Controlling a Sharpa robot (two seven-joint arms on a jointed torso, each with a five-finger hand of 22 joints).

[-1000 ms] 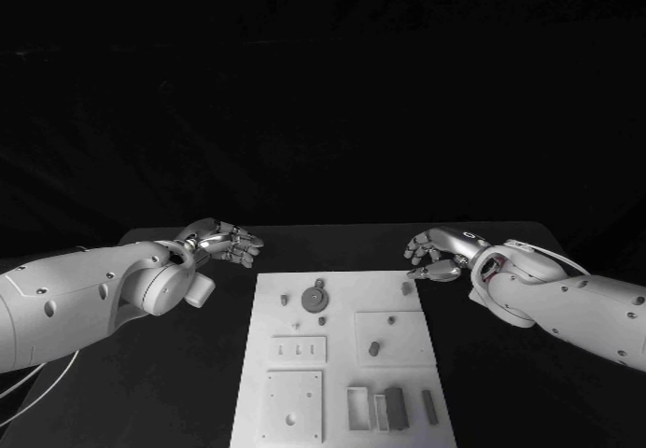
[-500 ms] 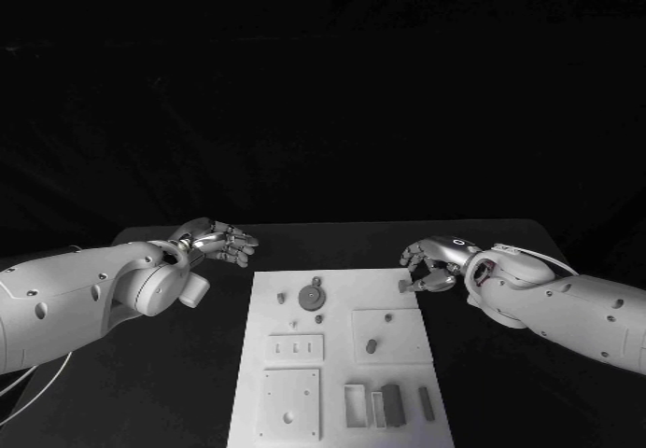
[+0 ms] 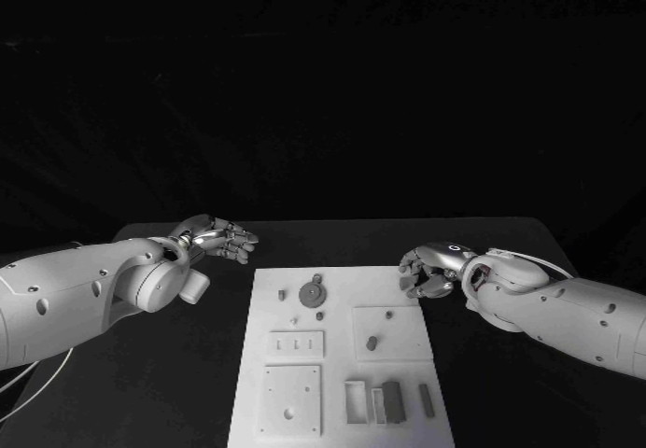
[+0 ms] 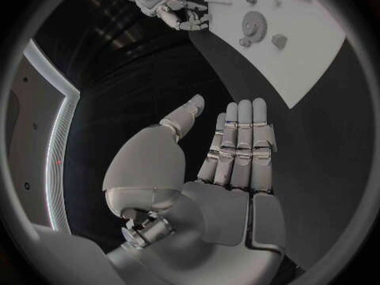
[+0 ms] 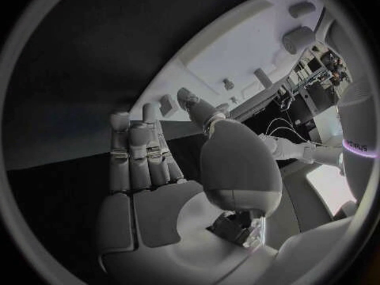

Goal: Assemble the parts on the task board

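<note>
Tabletop (image 3: 161,373) was black and matte, and the white task board (image 3: 342,373) lay lengthwise along its middle, running away from the robot. At the board's near end sat a square plate with holes (image 3: 291,401) and, beside it, an open frame and upright grey blocks (image 3: 384,401). Farther up the board came a slotted plate (image 3: 296,344) and a raised square carrying a small peg (image 3: 372,343). Beyond those lay a grey gear (image 3: 313,297) with a couple of small parts close to it (too small to tell apart). The right hand (image 3: 431,271) hung at the board's far right corner, its fingers curled inward near a small part (image 3: 405,281) there; whether they touched it I could not tell. The left hand (image 3: 216,239) hovered off the board's far left corner, clear of it, fingers straight, side by side, holding nothing (image 4: 237,152). Behind the table's far edge, everything was dark, draped black cloth (image 3: 323,112).
</note>
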